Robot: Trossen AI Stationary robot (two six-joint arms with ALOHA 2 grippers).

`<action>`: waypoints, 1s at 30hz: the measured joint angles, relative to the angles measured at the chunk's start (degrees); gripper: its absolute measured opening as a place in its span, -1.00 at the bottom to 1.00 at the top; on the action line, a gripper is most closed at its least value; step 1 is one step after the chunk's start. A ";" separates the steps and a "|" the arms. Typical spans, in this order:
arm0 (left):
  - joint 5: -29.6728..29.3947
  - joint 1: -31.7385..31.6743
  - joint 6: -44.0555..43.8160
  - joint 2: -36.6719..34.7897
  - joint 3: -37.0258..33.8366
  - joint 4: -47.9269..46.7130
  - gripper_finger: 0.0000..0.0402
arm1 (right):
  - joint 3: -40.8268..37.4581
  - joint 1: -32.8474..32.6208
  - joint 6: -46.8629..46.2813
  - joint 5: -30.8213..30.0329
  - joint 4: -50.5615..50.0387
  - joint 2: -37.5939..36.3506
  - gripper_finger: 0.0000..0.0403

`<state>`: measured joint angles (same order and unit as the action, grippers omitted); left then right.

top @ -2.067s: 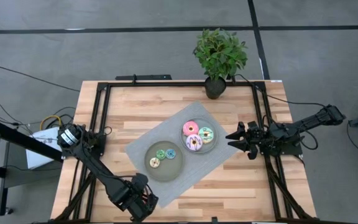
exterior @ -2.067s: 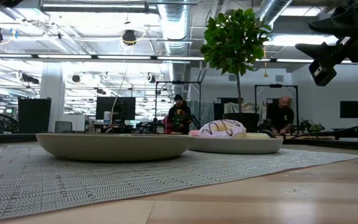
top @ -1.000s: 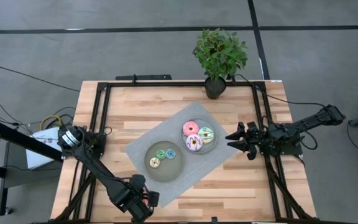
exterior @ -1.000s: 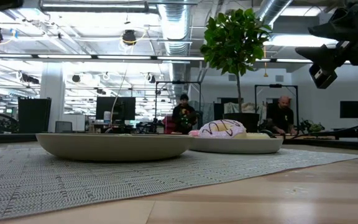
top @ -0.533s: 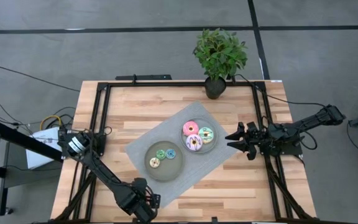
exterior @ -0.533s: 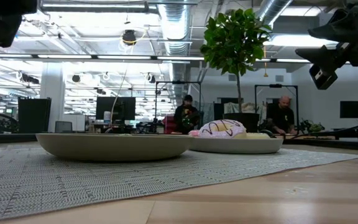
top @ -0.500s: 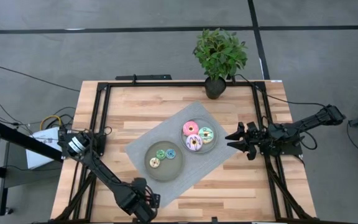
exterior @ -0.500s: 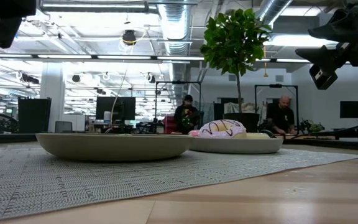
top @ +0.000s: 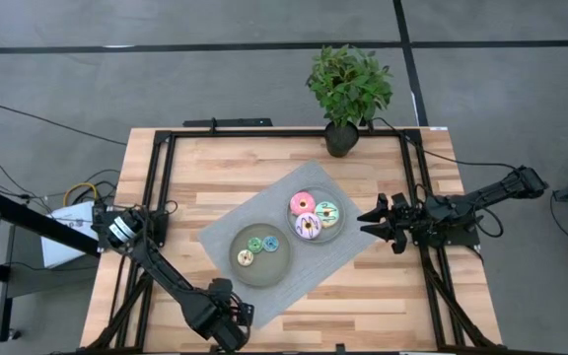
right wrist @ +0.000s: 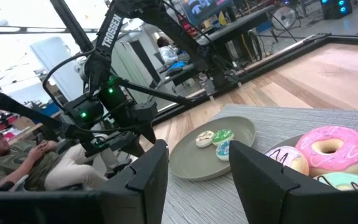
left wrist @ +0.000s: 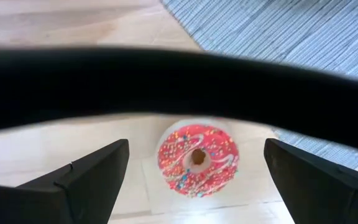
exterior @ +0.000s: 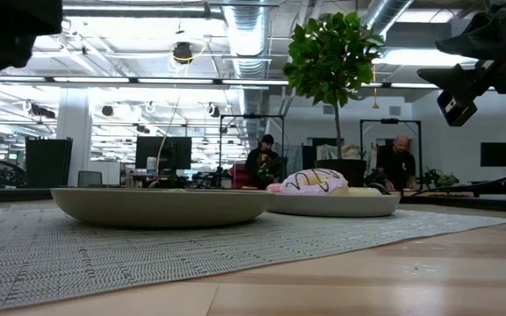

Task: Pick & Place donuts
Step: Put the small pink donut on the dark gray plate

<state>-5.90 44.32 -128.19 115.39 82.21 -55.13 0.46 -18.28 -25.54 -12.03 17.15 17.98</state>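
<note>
Hovering over the red donut (left wrist: 197, 159) with the left gripper (top: 227, 320), jaws apart.
Descending off-centre could knock it across the table (top: 215, 177); the right gripper (top: 375, 221) waits, jaws apart.

A wooden table (top: 205, 173) fills the middle of the frame, with a grey mat (top: 338, 261) laid at an angle across its centre. Two round grey plates sit on the mat. The lower-left plate (top: 260, 271) holds three tiny donuts: yellow (top: 246, 258), green (top: 255, 245) and blue (top: 271, 242). The upper-right plate (top: 335, 226) holds three larger ones: pink (top: 302, 203), yellow-green (top: 326, 212) and purple-white (top: 309, 227). A potted plant (top: 348, 87) stands at the table's top edge. The left gripper (top: 227, 328) is low, near the bottom edge left of centre, off the mat's lower corner. The right gripper (top: 375, 219) hovers just right of the mat, fingers spread, pointing left.
</note>
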 joint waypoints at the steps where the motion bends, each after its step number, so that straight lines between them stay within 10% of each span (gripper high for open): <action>1: -0.33 -0.07 0.03 0.07 0.00 0.00 0.83 | 0.00 -0.02 0.01 0.00 0.00 0.00 -0.21; 30: 2.39 -1.27 4.48 2.96 0.15 1.80 0.83 | 0.01 -0.02 0.00 0.08 0.46 0.00 -0.20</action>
<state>-3.51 43.05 -123.71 118.35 82.37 -53.33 0.47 -18.31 -25.54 -11.95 17.61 17.98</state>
